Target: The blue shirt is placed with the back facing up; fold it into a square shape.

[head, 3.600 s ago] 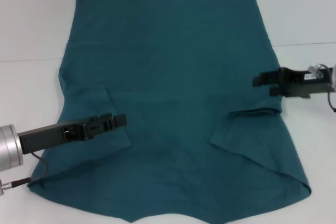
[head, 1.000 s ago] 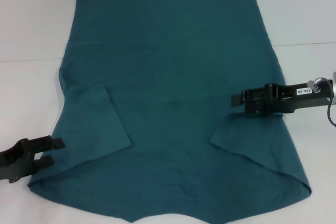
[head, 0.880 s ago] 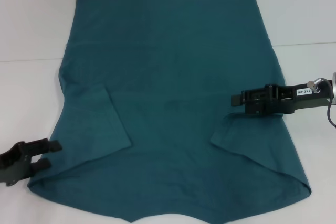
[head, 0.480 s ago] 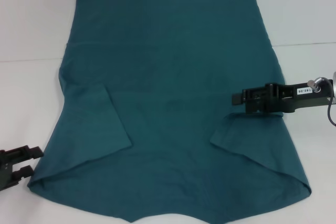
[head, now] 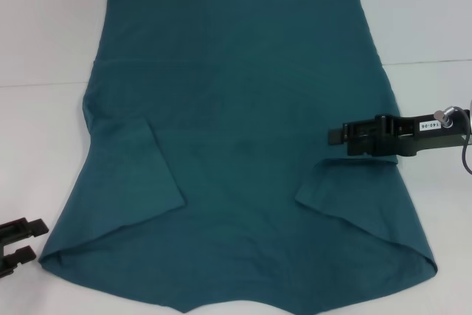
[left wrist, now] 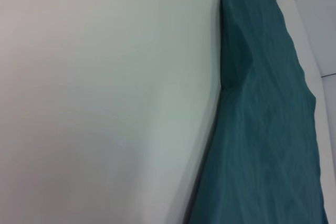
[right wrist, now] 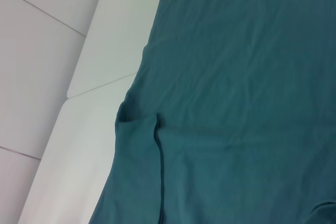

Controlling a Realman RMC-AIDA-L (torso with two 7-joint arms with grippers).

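While left pincer (head: 29, 238) sits open off-shirt, right pincer (head: 336, 136) – open, empty – hovers over blue shirt (head: 236, 108).

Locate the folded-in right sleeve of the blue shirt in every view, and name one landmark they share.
Head view: right sleeve lies folded onto the blue shirt, just below the right gripper.
Left wrist view: not visible; only the shirt's edge.
Right wrist view: sleeve beside the white table.
Shared landmark: the shirt's side edge against the table.

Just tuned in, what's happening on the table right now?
The blue shirt lies flat on the white table, plain side up, both sleeves already folded inward. The right gripper hovers over the shirt's right side above the folded sleeve, holding nothing. The left gripper sits open off the shirt's near left corner.
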